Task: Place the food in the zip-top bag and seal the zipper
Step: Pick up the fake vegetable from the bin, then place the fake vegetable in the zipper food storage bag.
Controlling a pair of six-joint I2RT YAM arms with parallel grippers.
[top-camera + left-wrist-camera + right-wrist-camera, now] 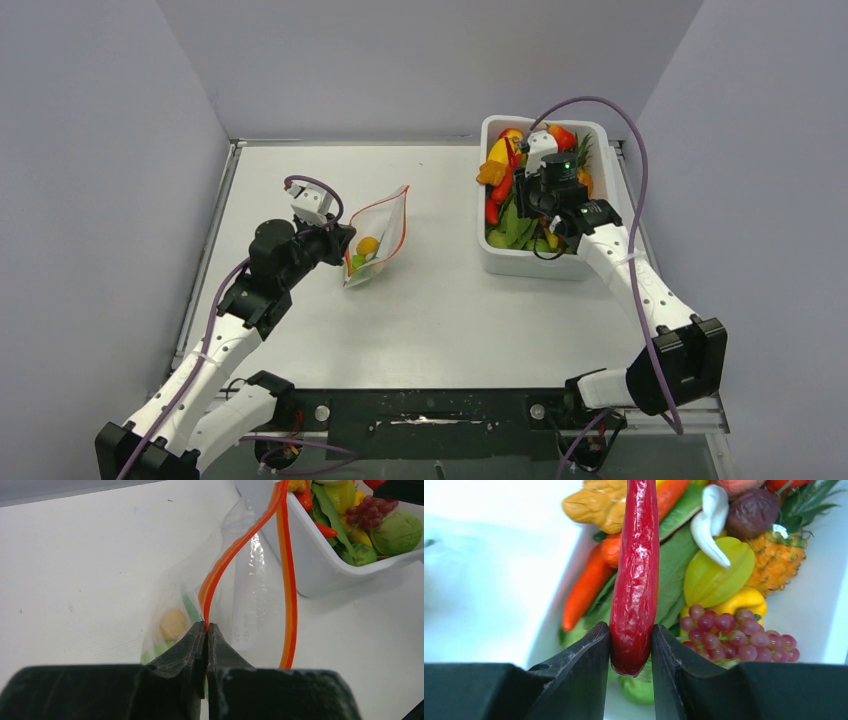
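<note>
The clear zip-top bag (pixel 378 238) stands open on the table, left of centre. My left gripper (pixel 206 627) is shut on one side of its red-orange zipper (pixel 287 580), holding the mouth apart. A yellow-orange piece of food (pixel 172 624) and something green lie inside the bag. My right gripper (pixel 630 640) is over the white tub (pixel 530 268), shut on the lower end of a long red chili (pixel 636 575). The chili stretches away from the fingers, above the rest of the food.
The tub at the back right holds several toy foods: pinkish-red grapes (pixel 739 635), a carrot (pixel 584 587), a yellow-green starfruit (pixel 716 575), a pineapple (pixel 776 560) and green pods. The tub's wall (pixel 320 565) stands just right of the bag's mouth.
</note>
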